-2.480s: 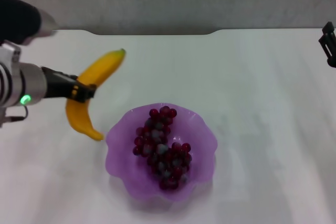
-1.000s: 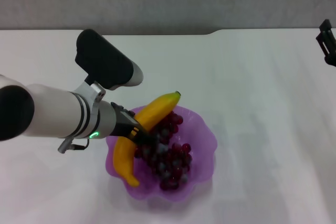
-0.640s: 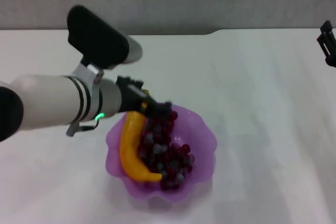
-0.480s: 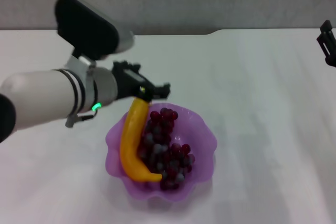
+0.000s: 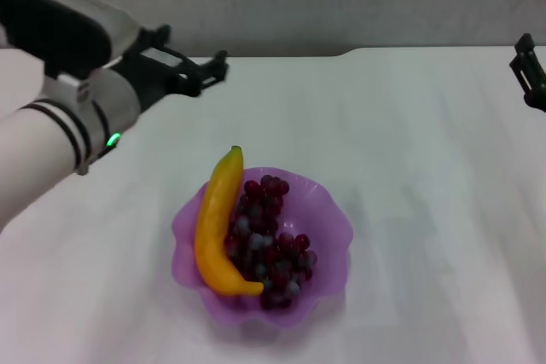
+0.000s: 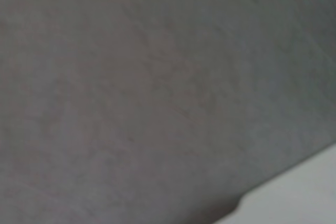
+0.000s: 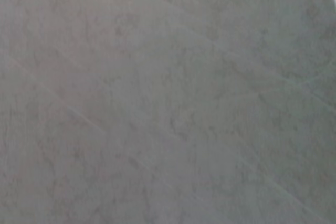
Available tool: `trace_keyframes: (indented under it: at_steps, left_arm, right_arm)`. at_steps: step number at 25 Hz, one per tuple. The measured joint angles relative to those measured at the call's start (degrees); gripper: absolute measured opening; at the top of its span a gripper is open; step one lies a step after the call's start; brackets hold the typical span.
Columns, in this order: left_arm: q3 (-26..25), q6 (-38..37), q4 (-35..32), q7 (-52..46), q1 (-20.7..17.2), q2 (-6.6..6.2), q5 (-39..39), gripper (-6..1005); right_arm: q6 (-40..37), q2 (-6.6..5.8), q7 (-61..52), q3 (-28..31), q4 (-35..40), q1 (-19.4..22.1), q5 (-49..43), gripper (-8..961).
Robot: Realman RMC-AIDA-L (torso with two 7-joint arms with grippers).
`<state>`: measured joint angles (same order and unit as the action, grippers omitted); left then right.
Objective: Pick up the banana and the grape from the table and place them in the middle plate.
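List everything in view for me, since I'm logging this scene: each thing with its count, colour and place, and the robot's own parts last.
banana: one, yellow-orange, lying in the plate along its left side, stem end over the far rim.
grape: one bunch, dark red-purple, in the plate, touching the banana's right side.
middle plate: one, translucent purple with a wavy rim, on the table near the centre of the head view.
table: one, white, under everything; a notch in its far edge.
wall: grey, behind the table; it fills both wrist views.
left hand: one, black, open and holding nothing, raised over the table's far left, apart from the plate.
right hand: one, black, parked at the far right edge.
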<state>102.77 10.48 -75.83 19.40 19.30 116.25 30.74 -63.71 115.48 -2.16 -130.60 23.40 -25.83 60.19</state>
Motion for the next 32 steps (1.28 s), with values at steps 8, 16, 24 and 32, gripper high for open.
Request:
trace_keyframes:
  at_steps: [8, 16, 24, 32]
  left_arm:
    - [-0.9, -18.03, 11.53, -2.2, -0.14, -0.12, 3.9, 890]
    - [0.39, -34.7, 22.52, -2.8, 0.67, 0.09, 4.51, 891]
    - [1.1, -41.83, 31.83, -11.48, 4.19, -0.11, 4.4, 891]
    - [1.03, -41.86, 34.21, -11.69, 5.79, -0.26, 3.96, 891]
  right_arm:
    - [0.52, -0.07, 0.08, -0.08, -0.01, -0.11, 0.05, 818]
    - [0.44, -0.12, 2.46, 0.23, -1.54, -1.32, 0.41, 818]
    - [1.19, -0.08, 4.6, 0.39, -5.37, -4.55, 0.54, 821]
    - [-1.65, 0.27, 8.58, 1.12, -4.03, -4.68, 7.17, 824]
